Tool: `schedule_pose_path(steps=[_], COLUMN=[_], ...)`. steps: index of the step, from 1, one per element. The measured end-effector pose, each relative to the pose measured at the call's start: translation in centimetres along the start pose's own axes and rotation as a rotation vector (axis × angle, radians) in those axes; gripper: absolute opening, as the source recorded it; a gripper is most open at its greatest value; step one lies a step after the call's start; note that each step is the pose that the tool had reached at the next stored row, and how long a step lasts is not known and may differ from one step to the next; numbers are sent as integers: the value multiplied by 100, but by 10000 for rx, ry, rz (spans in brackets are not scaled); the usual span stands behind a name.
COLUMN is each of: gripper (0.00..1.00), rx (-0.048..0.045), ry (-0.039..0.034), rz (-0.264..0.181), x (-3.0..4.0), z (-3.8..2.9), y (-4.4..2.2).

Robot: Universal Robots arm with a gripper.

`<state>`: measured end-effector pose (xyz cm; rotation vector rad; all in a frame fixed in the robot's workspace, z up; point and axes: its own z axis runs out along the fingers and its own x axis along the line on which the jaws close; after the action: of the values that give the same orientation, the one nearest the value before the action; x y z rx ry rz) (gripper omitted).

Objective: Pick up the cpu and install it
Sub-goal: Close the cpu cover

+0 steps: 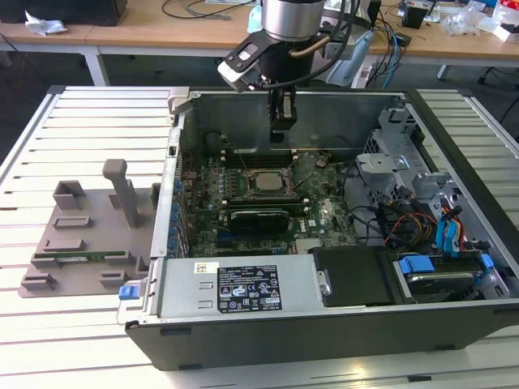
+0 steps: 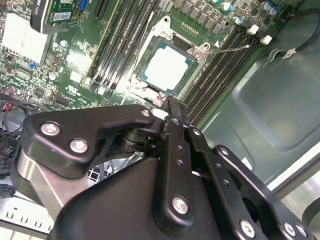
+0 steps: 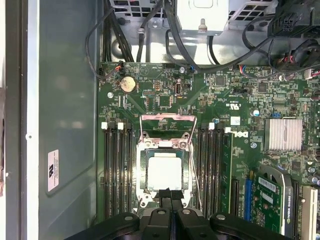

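Note:
The cpu, a small square chip with a silver-grey top, lies flat in the black motherboard socket inside the open computer case. Both wrist views also show the cpu seated in the socket, whose metal load frame stands hinged up. My gripper hangs above the board, a little toward the case's back wall from the chip. Its two black fingertips press together with nothing between them. My gripper is apart from the chip.
Memory slots flank the socket on both sides. A graphics card and a power supply sit nearer the case's front. Cables and a drive cage crowd the exterior view's right. A grey plastic tray rests on the slatted table at the exterior view's left.

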<state>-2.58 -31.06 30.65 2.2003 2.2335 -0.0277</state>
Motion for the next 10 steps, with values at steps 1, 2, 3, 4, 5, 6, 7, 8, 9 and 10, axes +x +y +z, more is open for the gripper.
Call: schedule_pose_path(steps=[1, 2, 3, 4, 5, 6, 7, 8, 9, 10], gripper=[11, 11, 11, 11, 11, 11, 11, 11, 11, 11], rx=[1, 0, 0, 0, 0, 0, 0, 0, 0, 0], ry=[-2, -1, 0, 0, 1, 0, 0, 0, 0, 1], rz=[2, 3, 2, 1, 3, 1, 1, 2, 3, 2], x=[-1, -1, -2, -2, -3, -3, -3, -4, -4, -4], z=[-1, -1, -1, -1, -1, -2, -2, -2, -2, -2], y=[43, 76, 107, 139, 181, 215, 233, 245, 272, 303])
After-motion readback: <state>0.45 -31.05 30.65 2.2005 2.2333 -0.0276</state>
